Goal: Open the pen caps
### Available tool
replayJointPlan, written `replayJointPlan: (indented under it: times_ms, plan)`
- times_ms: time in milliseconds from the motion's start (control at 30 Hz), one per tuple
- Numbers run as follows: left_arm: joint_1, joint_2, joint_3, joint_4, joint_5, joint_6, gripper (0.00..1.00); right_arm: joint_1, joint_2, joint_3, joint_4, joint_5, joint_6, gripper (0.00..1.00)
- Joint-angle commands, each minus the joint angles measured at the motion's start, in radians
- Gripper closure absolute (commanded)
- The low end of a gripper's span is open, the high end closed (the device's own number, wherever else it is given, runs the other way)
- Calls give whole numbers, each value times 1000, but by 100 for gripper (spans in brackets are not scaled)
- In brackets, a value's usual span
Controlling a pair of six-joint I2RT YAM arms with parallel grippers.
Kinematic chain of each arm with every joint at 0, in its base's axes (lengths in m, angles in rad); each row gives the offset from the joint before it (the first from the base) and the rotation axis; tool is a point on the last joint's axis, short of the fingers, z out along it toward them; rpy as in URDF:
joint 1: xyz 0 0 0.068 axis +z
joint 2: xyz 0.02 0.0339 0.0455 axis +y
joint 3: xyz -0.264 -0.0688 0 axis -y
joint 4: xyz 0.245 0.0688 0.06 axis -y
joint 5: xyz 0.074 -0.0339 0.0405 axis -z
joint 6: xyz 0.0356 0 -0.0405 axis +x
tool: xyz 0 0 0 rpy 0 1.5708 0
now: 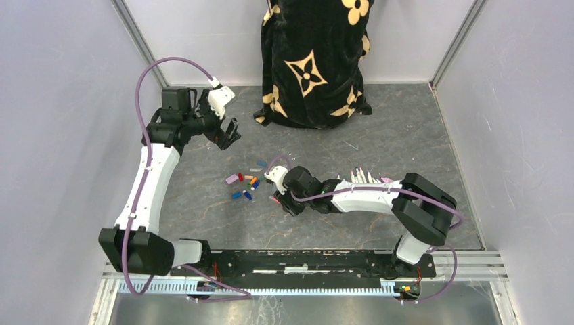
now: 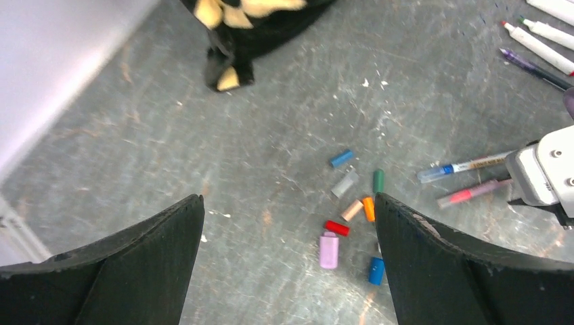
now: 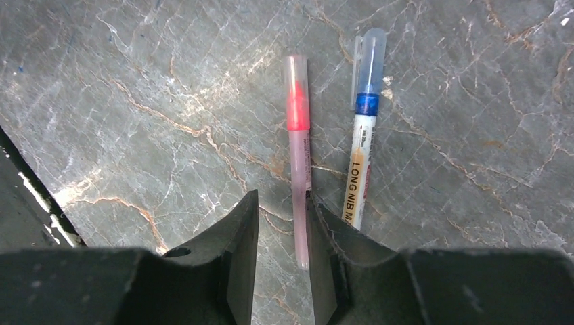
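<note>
Several loose pen caps (image 1: 245, 184) lie clustered on the grey table; the left wrist view shows a pink cap (image 2: 329, 250), a red cap (image 2: 336, 227), an orange cap (image 2: 368, 208), a green cap (image 2: 378, 180) and blue ones. My right gripper (image 3: 282, 196) is low over the table. It is closing, its jaws standing either side of a capped pink pen (image 3: 296, 156) that lies flat against the right finger. A white pen with a clear cap (image 3: 362, 149) lies beside it. My left gripper (image 2: 288, 199) is wide open and empty, high above the caps.
A row of uncapped pens (image 1: 365, 177) lies behind my right arm; some show in the left wrist view (image 2: 541, 40). A black bag with cream flowers (image 1: 315, 61) stands at the back. Grey walls close in both sides.
</note>
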Motion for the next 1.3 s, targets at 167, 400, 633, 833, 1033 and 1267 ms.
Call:
replayJointPlan:
  times_ms: [167,400,633,833,1033,1267]
  plan:
    - [1,102,1,-187,151,166,0,8,37,-5,75,-3,-26,70]
    - [-1,161,-40,-356,315,404,0,10,-7,-73,110,-17,-31,97]
    - [-6,194,-65,-411,278,502,0,10,-27,-52,80,-27,-53,94]
    - [-6,202,-65,-452,301,533,0,24,-5,-68,83,-38,-50,72]
    - [-6,211,-37,-465,311,535,0,52,17,-51,67,-7,-70,70]
    - [-6,209,-32,-476,310,551,0,67,57,-88,93,-6,-58,82]
